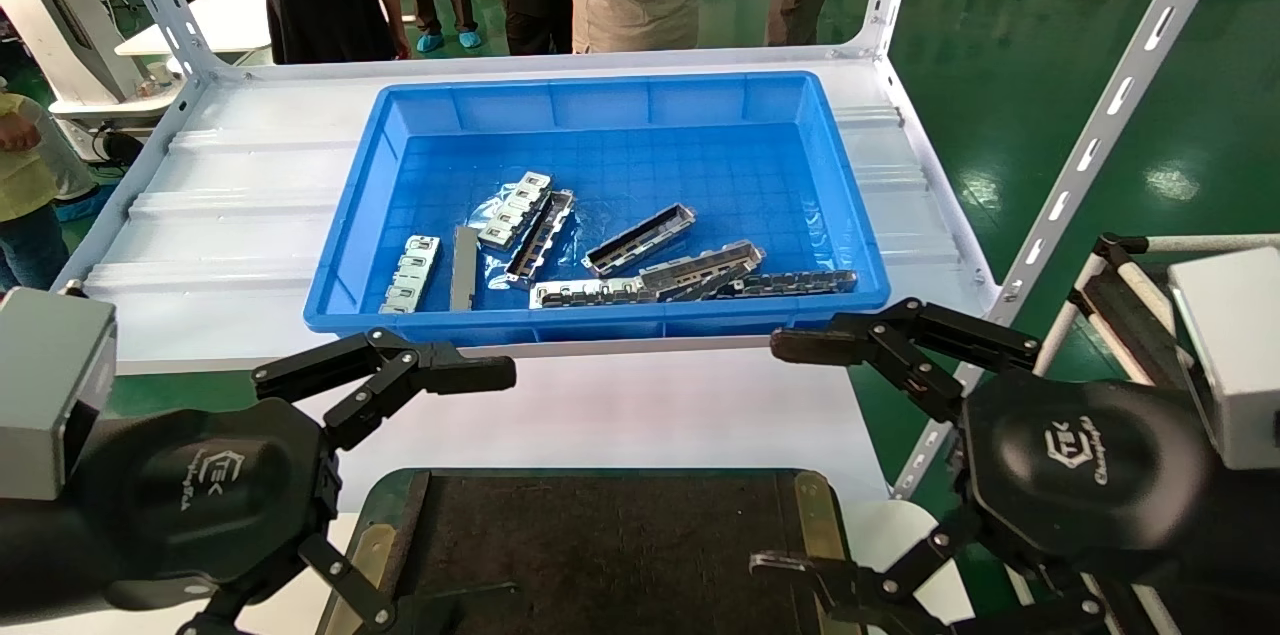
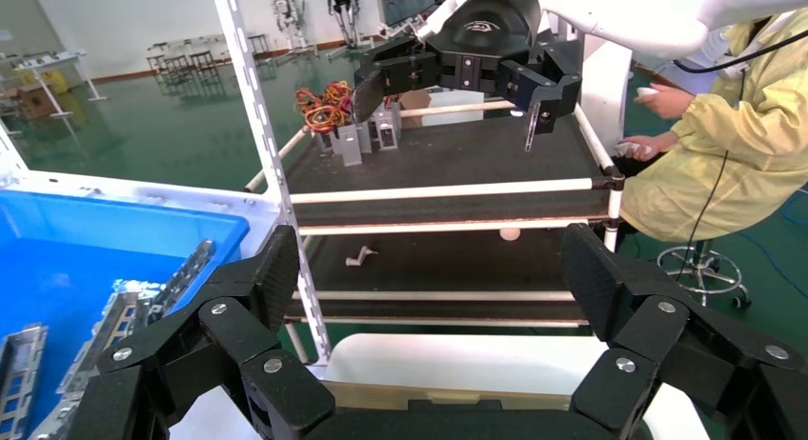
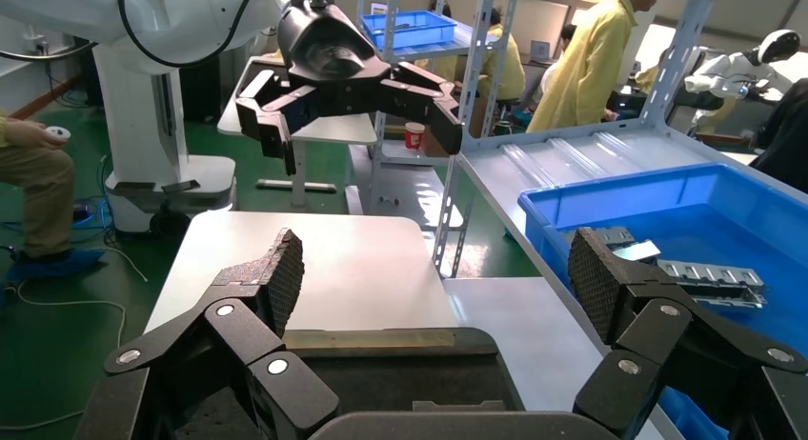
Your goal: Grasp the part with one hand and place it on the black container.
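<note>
The part (image 1: 640,239), a slim silver-grey channel rail, lies in the middle of the blue bin (image 1: 420,115) among several other metal pieces. The black container (image 1: 600,555) sits at the near edge, with brass plates at its sides. My left gripper (image 1: 440,500) is open and empty above the container's left end. My right gripper (image 1: 780,455) is open and empty above its right end. In the left wrist view my left gripper (image 2: 434,269) is wide open. In the right wrist view my right gripper (image 3: 434,269) is wide open over the container (image 3: 410,364).
The bin stands on a white shelf (image 1: 230,215) with slanted perforated posts (image 1: 1110,105) at its corners. Flat segmented plates (image 1: 410,273) and dark strips (image 1: 795,283) lie in the bin. People stand behind the shelf. A pipe rack (image 1: 1120,305) stands at the right.
</note>
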You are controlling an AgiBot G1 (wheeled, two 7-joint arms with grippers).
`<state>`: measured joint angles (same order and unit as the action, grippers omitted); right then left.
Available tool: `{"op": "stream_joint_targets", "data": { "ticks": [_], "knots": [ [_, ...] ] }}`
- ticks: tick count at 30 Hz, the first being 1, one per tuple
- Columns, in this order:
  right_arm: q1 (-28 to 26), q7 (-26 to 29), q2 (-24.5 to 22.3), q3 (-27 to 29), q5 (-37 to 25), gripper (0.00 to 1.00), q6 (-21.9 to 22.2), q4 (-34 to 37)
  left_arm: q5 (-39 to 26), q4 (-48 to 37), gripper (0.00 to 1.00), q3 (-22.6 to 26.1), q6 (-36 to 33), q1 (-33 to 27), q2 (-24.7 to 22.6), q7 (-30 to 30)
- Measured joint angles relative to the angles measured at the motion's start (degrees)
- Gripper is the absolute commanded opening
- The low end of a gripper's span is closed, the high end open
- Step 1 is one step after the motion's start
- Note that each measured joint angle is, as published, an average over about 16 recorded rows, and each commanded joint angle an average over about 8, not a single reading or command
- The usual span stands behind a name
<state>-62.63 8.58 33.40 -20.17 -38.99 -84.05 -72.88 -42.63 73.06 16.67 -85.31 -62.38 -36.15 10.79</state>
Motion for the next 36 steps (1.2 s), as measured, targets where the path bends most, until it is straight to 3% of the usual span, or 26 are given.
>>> {"op": "stream_joint_targets", "data": {
  "ticks": [12,36],
  "knots": [
    [-0.01,-0.01,0.0,-0.01,0.01,1.0,0.0,0.01,-3.7,-0.94,1.0,1.42,4.53,-1.69,-3.16,0.2],
    [-0.01,-0.02,-0.01,-0.03,0.02,1.0,0.0,0.01,-20.19,-9.18,1.0,7.53,25.07,-8.94,-15.6,3.15]
  ]
}}
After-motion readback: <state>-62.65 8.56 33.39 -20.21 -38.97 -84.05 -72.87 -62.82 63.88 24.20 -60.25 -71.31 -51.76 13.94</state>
